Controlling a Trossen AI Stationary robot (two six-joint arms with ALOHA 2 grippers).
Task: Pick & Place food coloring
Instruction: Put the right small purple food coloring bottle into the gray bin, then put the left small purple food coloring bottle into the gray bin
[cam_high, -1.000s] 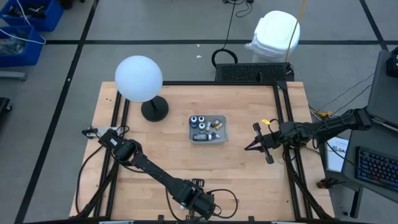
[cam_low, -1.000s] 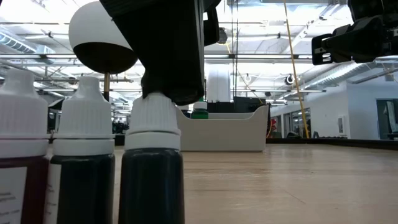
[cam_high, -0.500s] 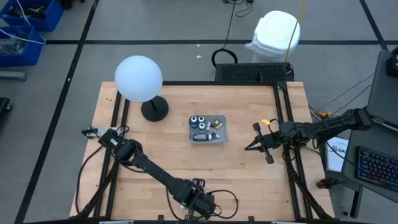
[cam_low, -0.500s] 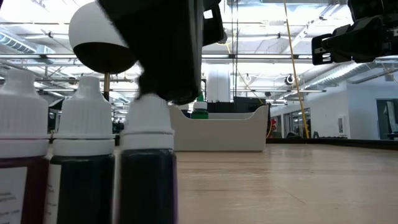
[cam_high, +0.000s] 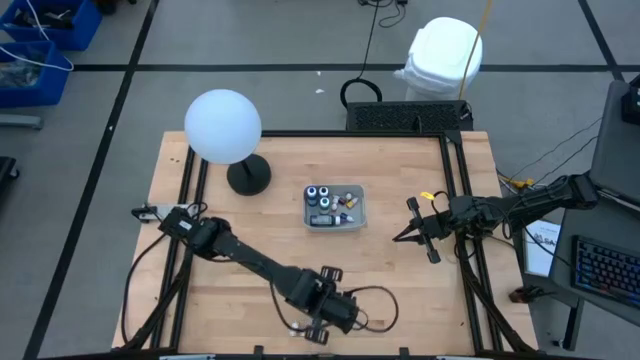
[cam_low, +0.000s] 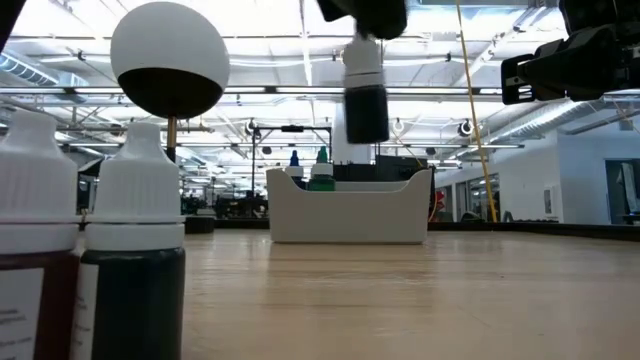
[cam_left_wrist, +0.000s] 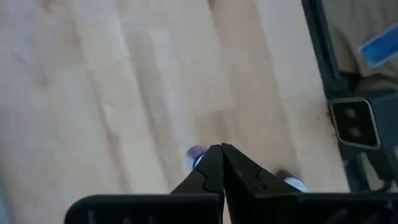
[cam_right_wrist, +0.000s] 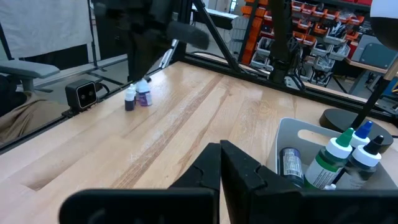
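1. The left hand (cam_low: 365, 12) is pinching the white cap of a dark bottle (cam_low: 366, 105), which hangs clear above the counter (cam_high: 400, 275) near its front edge.
2. The carry likely goes best level and high, lowering only once over the tray (cam_high: 358, 217) at mid-counter.
3. Two more bottles (cam_low: 135, 260) stand at the front edge; the lamp (cam_high: 222, 125) is beside the tray.
4. The right hand (cam_high: 413, 232), pressed together, waits over the right side, off the route.

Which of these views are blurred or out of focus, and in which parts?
Left wrist view: the wooden table is smeared throughout, only the dark fingers look fairly crisp. Low view: the two nearest bottles are soft. Right wrist view: the far left arm is blurred, the tray sharp.
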